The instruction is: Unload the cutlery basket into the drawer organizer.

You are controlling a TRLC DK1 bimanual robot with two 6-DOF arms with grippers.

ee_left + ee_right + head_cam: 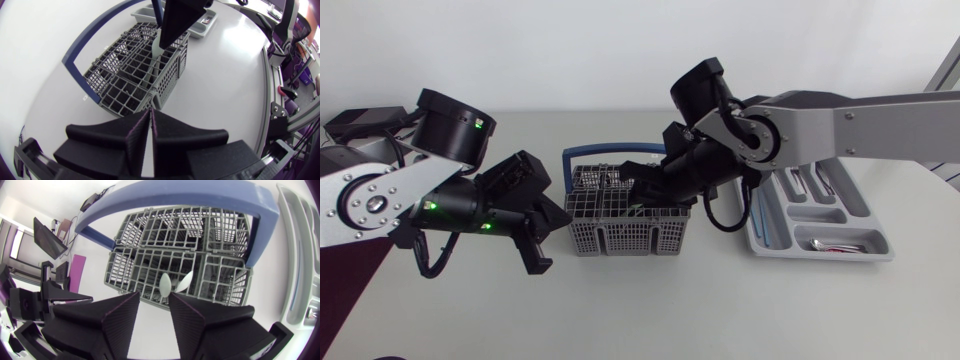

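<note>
Nothing readable is showing in any of the views. No text, label, number or sign is standing out on the cutlery basket (620, 228) or on the drawer organizer (860, 250) to its right. The left arm (440, 195), on the basket's other side, is glowing with small green lights (431, 206), but they are forming no character.
</note>
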